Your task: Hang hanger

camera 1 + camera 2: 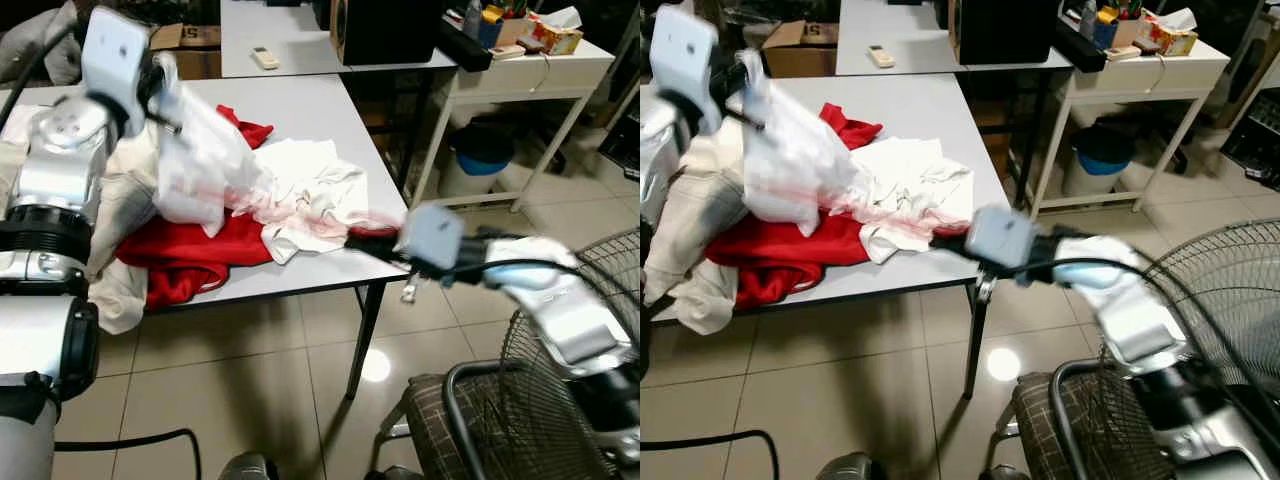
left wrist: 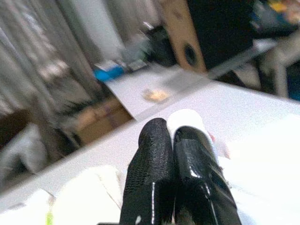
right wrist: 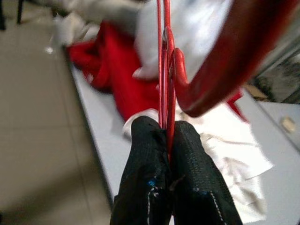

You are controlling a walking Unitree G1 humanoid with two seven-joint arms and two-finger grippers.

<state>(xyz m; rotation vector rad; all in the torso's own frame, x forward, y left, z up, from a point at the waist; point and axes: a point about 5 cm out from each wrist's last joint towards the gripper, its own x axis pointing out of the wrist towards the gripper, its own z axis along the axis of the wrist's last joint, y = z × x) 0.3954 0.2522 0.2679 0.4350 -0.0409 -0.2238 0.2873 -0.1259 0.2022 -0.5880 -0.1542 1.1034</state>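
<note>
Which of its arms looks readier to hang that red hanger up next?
The right gripper: it already pinches the red hanger. The left gripper is busy holding up the white garment.

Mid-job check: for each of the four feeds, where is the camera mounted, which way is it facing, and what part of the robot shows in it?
Left eye view: on the head, facing forward and down at the grey table with its clothes; both silver arms show.
Right eye view: head again, same scene, slightly shifted.
Left wrist view: along the left claw, shut on a white garment, toward a speaker beyond.
Right wrist view: along the right claw, shut on a red hanger, over the red garment.
Shared: both wrist views and both eyes show the table.
</note>
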